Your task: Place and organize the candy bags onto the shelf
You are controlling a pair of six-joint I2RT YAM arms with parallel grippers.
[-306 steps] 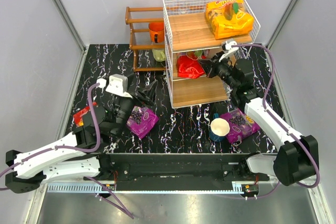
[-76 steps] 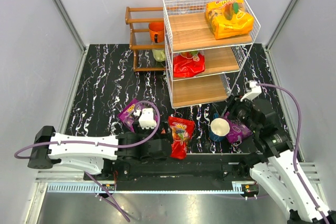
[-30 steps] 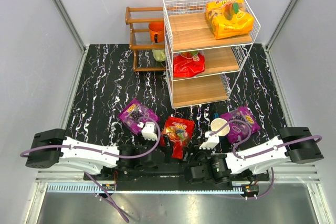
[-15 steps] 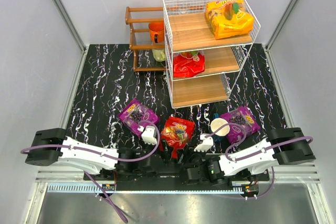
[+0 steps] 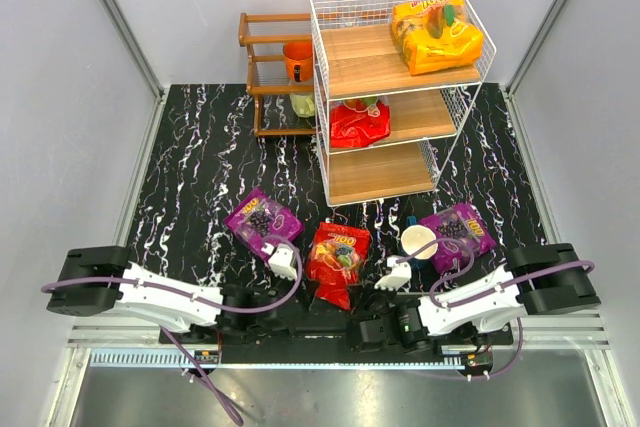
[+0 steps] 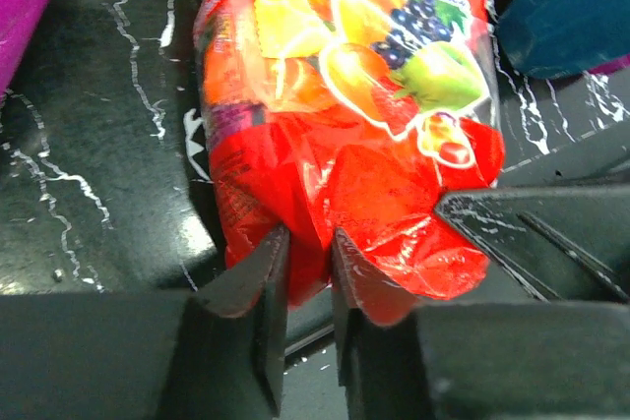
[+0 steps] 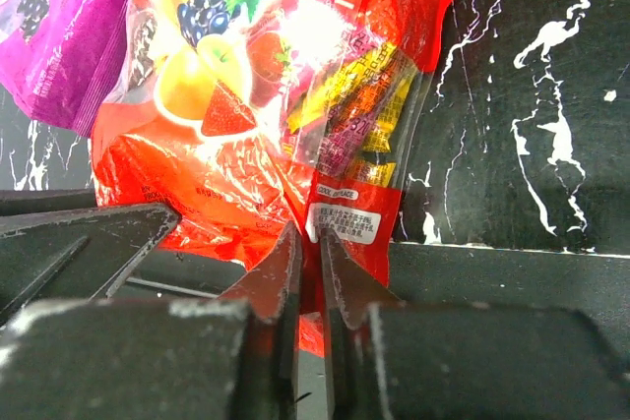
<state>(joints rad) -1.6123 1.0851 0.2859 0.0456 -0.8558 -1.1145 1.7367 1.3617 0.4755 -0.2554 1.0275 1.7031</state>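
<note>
A red candy bag point(image 5: 338, 255) lies on the black marbled table just ahead of the arm bases. My left gripper point(image 6: 310, 243) is shut on its crumpled near edge, left of centre. My right gripper point(image 7: 308, 238) is shut on the same edge by the white label. In the top view the left gripper point(image 5: 318, 293) and right gripper point(image 5: 347, 299) sit side by side under the bag's near end. Purple candy bags lie at left point(image 5: 262, 219) and right point(image 5: 458, 229). The shelf point(image 5: 330, 162) holds an orange-yellow bag point(image 5: 437, 35) on top and a red bag point(image 5: 360, 123) on its middle board.
A white cup with a blue outside point(image 5: 418, 242) stands between the red bag and the right purple bag, seen as a blue shape point(image 6: 581, 7) in the left wrist view. A dark brown rack point(image 5: 272, 67) stands left of the shelf. The shelf's bottom board is bare.
Both grippers have closed from open onto the red bag's near edge. The bag has shifted slightly and its near end is bunched up.
</note>
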